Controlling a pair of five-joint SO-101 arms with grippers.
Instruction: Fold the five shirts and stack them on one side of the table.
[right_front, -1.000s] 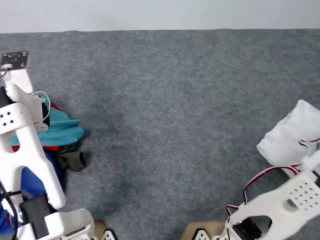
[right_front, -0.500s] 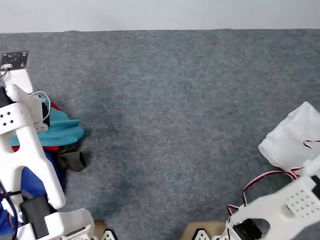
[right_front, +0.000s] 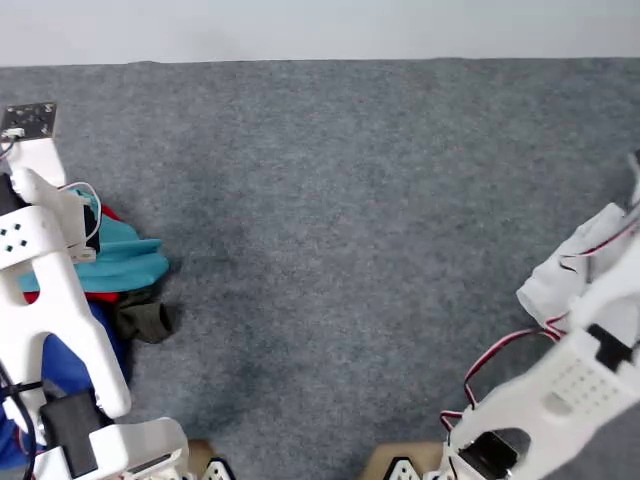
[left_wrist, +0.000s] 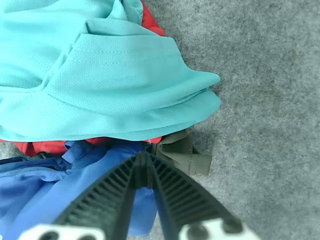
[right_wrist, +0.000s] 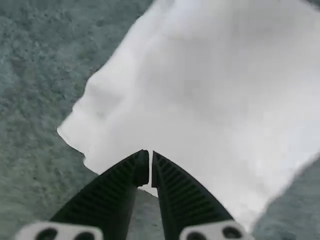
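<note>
My right pincer (right_wrist: 150, 167) sits over the edge of the white shirt (right_wrist: 210, 90) at the right side of the tabletop (right_front: 350, 200). My worry is nipping only the top layer there, which would drag the fold open. Its jaws are pressed together, no cloth caught that I can see; the left pincer (left_wrist: 145, 165), likewise closed and empty, hangs above the teal shirt (left_wrist: 100, 85) at the left side.

Five shirts are in sight: four lie heaped together, namely one teal shirt (left_wrist: 100, 75), one red shirt (left_wrist: 40, 147), one blue shirt (left_wrist: 40, 185) and one olive shirt (left_wrist: 180, 150), and one white shirt (right_wrist: 210, 90) lies apart. Two arms stand at the single tabletop (right_front: 350, 200), the left arm (right_front: 60, 300) and the right arm (right_front: 570, 385). Each carries one gripper, the left gripper (left_wrist: 143, 156) and the right gripper (right_wrist: 150, 153).
</note>
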